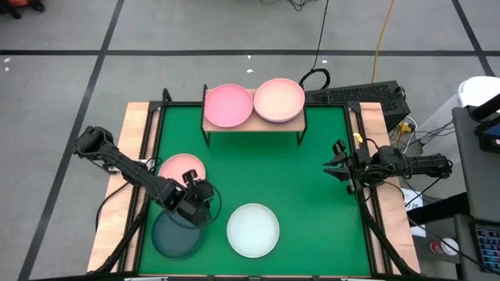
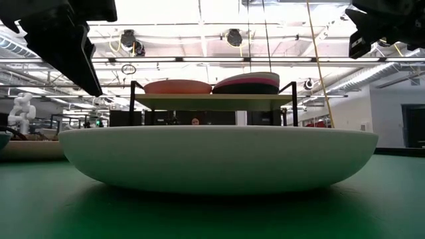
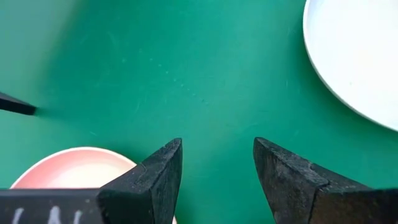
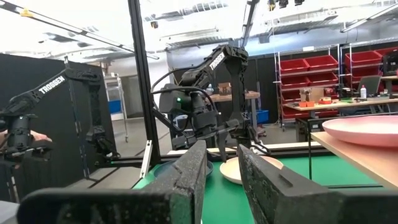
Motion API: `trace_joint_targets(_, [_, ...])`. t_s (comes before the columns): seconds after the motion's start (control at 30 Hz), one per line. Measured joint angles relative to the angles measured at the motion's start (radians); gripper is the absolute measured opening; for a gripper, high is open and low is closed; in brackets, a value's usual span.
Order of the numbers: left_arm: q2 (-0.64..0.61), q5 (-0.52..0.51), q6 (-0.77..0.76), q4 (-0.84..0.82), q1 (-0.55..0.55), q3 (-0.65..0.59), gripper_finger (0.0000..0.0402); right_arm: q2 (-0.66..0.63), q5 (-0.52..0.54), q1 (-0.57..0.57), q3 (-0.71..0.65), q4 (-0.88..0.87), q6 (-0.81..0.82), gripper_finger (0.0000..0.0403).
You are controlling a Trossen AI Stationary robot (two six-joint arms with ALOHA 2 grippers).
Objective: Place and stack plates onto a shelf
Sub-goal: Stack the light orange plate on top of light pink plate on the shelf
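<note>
Just beyond the spread, empty left jaws (image 3: 214, 174): bare green mat (image 1: 312, 172), with the pink plate (image 1: 178, 167) beside one finger, the dark teal plate (image 1: 173, 236) underneath the arm, the pale mint plate (image 1: 253, 229) a little farther off. Best to pick one rim, descend straddling it, pinch firmly, lift level, then carry to the shelf (image 1: 251, 123), already bearing a pink plate (image 1: 227, 104) and a stack (image 1: 279, 100). Right jaws (image 1: 336, 165) idle at the counter (image 1: 134, 117) edge, slightly parted, holding nothing.
</note>
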Motion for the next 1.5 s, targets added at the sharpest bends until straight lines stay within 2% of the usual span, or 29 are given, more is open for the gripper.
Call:
trace_joint_targets(0.77, [0.0, 0.0, 0.099, -0.002, 0.068, 0.0, 0.0204, 0.0, 0.0, 0.0, 0.0, -0.005, 0.0, 0.008])
trace_joint_targets(1.1, [0.0, 0.027, -0.001, -0.063, 0.067, 0.0, 0.0204, 0.0, 0.0, 0.0, 0.0, -0.007, 0.0, 0.008])
trace_joint_targets(1.5, [0.0, 0.03, -0.022, -0.075, 0.052, 0.0, 0.0204, 0.0, 0.0, 0.0, 0.0, 0.0, 0.0, 0.008])
